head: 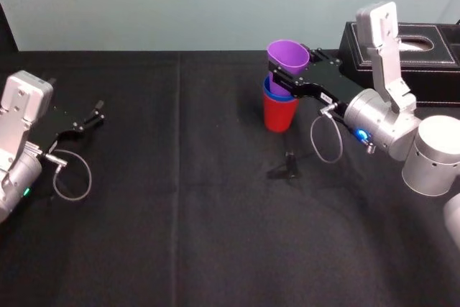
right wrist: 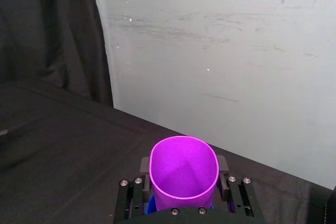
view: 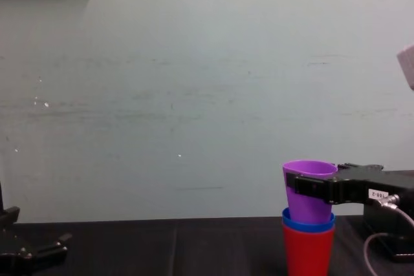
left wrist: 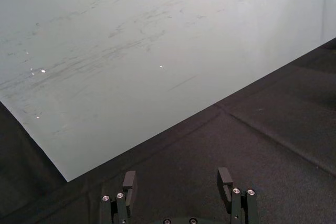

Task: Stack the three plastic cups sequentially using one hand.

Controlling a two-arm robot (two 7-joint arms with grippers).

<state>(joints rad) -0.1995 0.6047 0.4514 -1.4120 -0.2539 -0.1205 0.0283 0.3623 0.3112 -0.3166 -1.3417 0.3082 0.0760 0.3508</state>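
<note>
Head view: purple cup (head: 288, 57) clamped in right gripper (head: 282, 80), partly sunk in blue cup (head: 276, 95), itself nested in red cup (head: 279, 115), near table (head: 180, 213) far edge, right of middle; left gripper (head: 97, 114) parked by left edge.
Left wrist view: fingers (left wrist: 224, 179) spread wide, nothing held.
Right wrist view: jaws tight on purple cup's sides.
Chest view: purple above blue above red.

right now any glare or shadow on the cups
Head view: no glare on the purple cup, which the right gripper holds in the blue cup and red cup; darker patch, perhaps shadow, on the cloth; left gripper parked left. Right wrist view: purple rim glows.
</note>
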